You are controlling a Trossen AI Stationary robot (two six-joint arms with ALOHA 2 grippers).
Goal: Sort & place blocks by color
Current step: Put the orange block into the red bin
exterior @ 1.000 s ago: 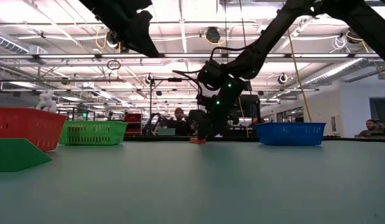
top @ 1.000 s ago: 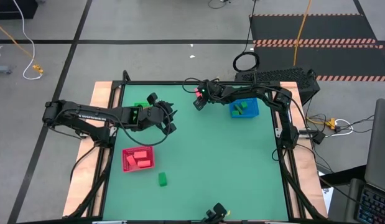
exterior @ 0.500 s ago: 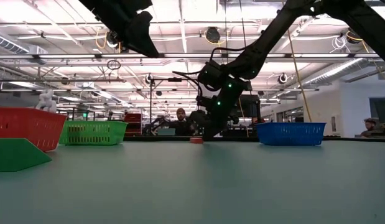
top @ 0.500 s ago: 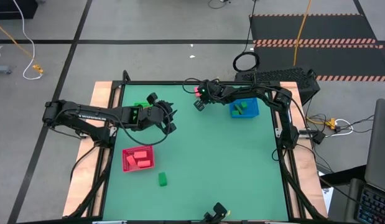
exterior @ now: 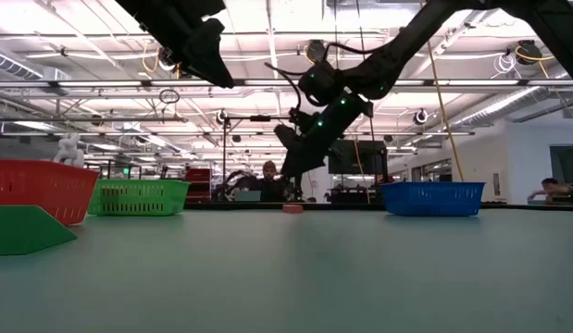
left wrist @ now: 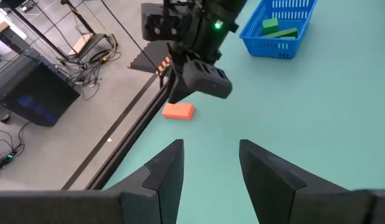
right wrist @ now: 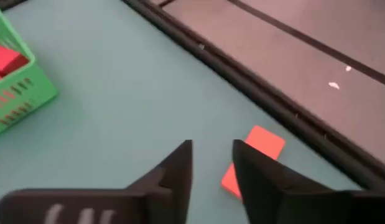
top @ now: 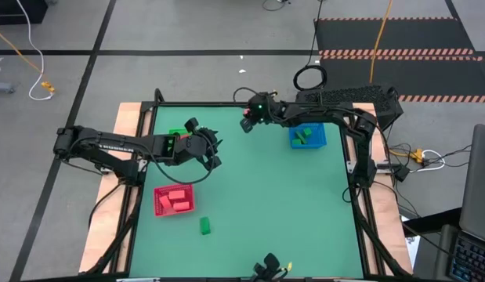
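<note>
- The right gripper [top: 246, 123] hangs above the table's far edge, at about 12 o'clock from the table's centre. Its fingers [right wrist: 180, 165] stand a little apart with nothing between them.
- The red block [right wrist: 253, 159] lies flat on the mat just inside the far rail, below and slightly beyond those fingertips. The low view shows the red block resting on the table with the gripper clear above it.
- Risk: a straight descent would likely land short of the block, so one finger could press its top or nudge it against the rail rather than straddle it.
- Risk: the block sits just beside the raised table rail [right wrist: 254, 81], so a finger reaching behind it could strike the rail.
- The left gripper [left wrist: 208, 168] waits at about 10 to 11 o'clock, fingers spread and empty, pointing toward the right arm. If both moved inward, they could meet.
- The green tray [right wrist: 18, 87] holds red pieces and the blue tray [left wrist: 280, 28] green ones, so dropping this block by tray colour risks a mismatch. The red tray [top: 174, 200] lies at 8 o'clock, and a lone green block [top: 204, 225] is at about 7 to 8 o'clock.
</note>
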